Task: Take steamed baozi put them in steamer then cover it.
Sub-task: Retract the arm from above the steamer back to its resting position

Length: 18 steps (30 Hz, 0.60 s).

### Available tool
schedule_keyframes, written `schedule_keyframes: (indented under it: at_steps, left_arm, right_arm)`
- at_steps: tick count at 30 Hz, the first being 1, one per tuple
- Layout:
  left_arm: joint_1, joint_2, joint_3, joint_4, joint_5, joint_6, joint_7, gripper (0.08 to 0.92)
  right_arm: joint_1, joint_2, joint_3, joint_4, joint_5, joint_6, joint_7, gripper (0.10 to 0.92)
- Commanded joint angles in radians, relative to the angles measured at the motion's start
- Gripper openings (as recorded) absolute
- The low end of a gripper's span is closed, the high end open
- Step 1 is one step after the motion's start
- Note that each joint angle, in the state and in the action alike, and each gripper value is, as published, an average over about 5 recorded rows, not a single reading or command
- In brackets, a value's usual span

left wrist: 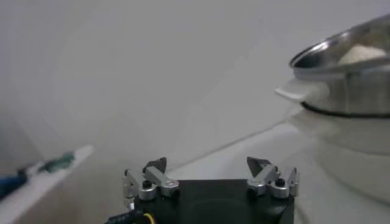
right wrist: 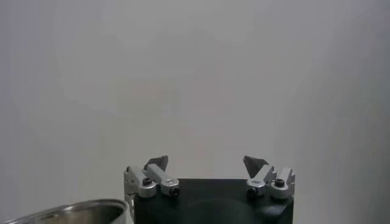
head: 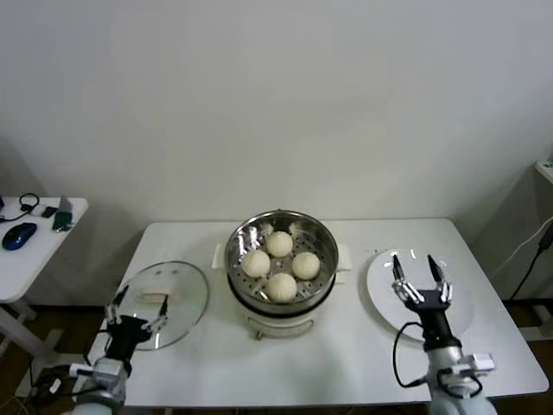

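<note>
The steamer (head: 321, 244) stands uncovered at the table's centre, with several cream-white baozi (head: 278, 244) resting on its perforated tray. The cover (head: 183, 290), a clear glass lid with a cream handle (head: 153, 299), lies flat on the table to the steamer's left. My left gripper (head: 136, 309) hovers open over the cover's near edge, holding nothing. My right gripper (head: 421, 272) stands open and empty above the white plate (head: 384, 290). In the left wrist view the open left gripper (left wrist: 208, 164) faces the wall, with the steamer (left wrist: 350, 85) off to one side. The right gripper (right wrist: 207, 163) shows open too, beside the steamer's rim (right wrist: 73, 213).
The white plate at the right has nothing on it. A small side table (head: 34, 246) at the far left carries a blue mouse (head: 19, 234) and small items. A black cable (head: 531, 259) hangs at the far right. The white wall is close behind the table.
</note>
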Motion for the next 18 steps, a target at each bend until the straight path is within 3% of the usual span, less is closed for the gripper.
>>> schedule_keyframes:
  at_steps: [1, 8, 18]
  left_arm:
    - [0.014, 0.086, -0.009, 0.033, 0.555, -0.116, -0.185, 0.823]
    - [-0.060, 0.035, 0.029, 0.242, 0.942, -0.167, -0.372, 0.823]
    - [-0.185, -0.018, 0.041, 0.461, 1.118, -0.196, -0.437, 0.823]
  right_arm:
    - [-0.192, 0.139, 0.032, -0.007, -0.037, 0.132, -0.007, 0.823]
    - [-0.203, 0.158, -0.002, -0.044, -0.060, 0.179, 0.011, 0.823]
    - [-0.216, 0.140, -0.034, -0.072, -0.061, 0.193, 0.019, 0.823]
